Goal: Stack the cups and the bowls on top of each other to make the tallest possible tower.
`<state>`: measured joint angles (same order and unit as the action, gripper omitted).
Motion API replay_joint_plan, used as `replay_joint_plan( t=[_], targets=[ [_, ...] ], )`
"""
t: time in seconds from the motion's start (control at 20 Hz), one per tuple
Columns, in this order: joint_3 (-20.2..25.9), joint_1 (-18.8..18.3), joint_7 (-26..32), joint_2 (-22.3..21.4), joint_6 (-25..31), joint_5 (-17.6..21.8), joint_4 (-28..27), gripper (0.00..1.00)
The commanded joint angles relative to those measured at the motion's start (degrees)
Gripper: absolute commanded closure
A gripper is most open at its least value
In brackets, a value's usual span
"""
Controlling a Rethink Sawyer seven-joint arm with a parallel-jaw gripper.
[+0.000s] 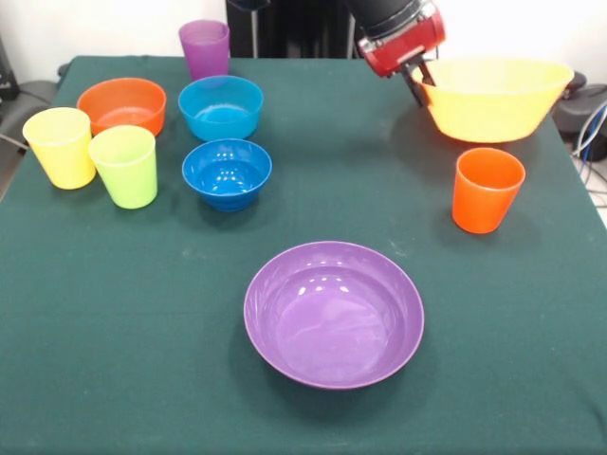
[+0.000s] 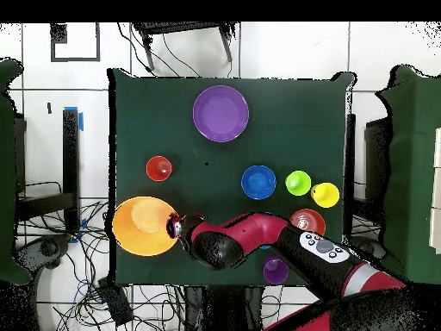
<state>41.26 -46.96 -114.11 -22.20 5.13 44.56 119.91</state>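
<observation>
My gripper (image 1: pixel 417 83) (image 2: pixel 175 227) is at the left rim of the very large yellow-orange bowl (image 1: pixel 493 100) (image 2: pixel 142 226) at the table's far right, and looks shut on that rim. One dark finger (image 1: pixel 414 90) shows outside the bowl wall. The orange-red cup (image 1: pixel 487 190) (image 2: pixel 158 168) stands upright just in front of that bowl. The wide purple bowl (image 1: pixel 334 313) (image 2: pixel 220 113) lies alone near the front. No tower stands; nothing is stacked.
At the left stand a yellow cup (image 1: pixel 61 147), a lime green cup (image 1: pixel 125 166), a small orange bowl (image 1: pixel 122 104), a light blue bowl (image 1: pixel 221 106), a dark blue bowl (image 1: pixel 227 173) and a purple cup (image 1: pixel 205 47). The big bowl overhangs the table edge (image 2: pixel 114 250).
</observation>
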Motion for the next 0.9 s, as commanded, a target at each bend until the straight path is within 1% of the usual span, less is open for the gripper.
replay_joint_plan(
  t=[0.05, 0.15, 0.35, 0.5, 0.55, 0.7, 0.9],
  targets=[
    [-0.04, 2.64, -4.39, -1.65, -4.69, -0.64, -9.24, 1.00],
    [-0.02, 2.38, -4.36, -1.91, -5.68, -0.40, -10.20, 1.00],
    [0.89, 1.38, -2.99, -2.05, -4.88, -0.09, -11.87, 1.00],
    [2.53, 0.16, -1.67, -1.62, -1.53, -1.34, -11.95, 1.00],
    [2.79, 0.02, -1.57, -1.53, -1.22, -1.45, -11.95, 1.00],
    [3.83, -0.76, -0.59, 0.27, 1.74, -2.77, -12.05, 1.00],
    [3.65, -0.48, -0.28, 1.88, 3.71, -4.07, -12.10, 1.00]
  ],
)
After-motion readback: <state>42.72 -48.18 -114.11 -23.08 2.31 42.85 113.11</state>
